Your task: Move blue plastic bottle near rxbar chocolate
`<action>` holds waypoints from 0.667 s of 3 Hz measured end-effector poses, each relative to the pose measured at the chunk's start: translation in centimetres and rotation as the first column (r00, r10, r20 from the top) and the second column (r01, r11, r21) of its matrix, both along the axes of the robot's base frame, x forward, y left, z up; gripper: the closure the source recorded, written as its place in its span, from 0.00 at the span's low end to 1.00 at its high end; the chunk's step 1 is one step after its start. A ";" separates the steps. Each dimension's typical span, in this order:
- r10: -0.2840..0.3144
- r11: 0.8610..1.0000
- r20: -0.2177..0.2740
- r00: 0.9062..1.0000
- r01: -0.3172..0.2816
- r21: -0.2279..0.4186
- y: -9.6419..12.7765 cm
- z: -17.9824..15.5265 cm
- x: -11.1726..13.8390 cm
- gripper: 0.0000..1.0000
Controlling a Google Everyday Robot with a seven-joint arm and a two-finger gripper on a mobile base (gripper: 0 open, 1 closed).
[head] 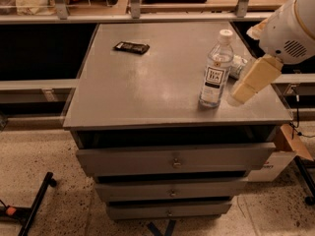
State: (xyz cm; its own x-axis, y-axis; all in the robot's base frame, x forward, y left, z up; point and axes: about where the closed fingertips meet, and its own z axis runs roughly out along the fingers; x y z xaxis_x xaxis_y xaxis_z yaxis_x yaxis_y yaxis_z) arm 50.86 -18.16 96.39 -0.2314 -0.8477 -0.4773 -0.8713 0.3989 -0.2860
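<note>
The blue plastic bottle (215, 70), clear with a white cap and a white-and-dark label, stands upright on the right part of the grey cabinet top (162, 82). The rxbar chocolate (131, 47), a flat dark bar, lies at the far left of the top, well away from the bottle. My gripper (242, 88), cream-coloured under a white arm housing (290, 31), hangs just right of the bottle at the height of its upper half. It holds nothing that I can see.
A short silver-green can (238, 66) lies behind the bottle, partly hidden by the gripper. The cabinet has three drawers (172, 161) below. A shelf rail (147, 17) runs behind it. A cardboard box (285, 146) stands on the floor at the right.
</note>
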 end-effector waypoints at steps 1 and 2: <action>-0.082 0.996 0.032 0.996 0.081 0.031 -1.0 -1.6 2.9 0.00; -0.135 0.985 0.040 0.990 0.130 0.110 -1.7 -3.5 5.3 0.00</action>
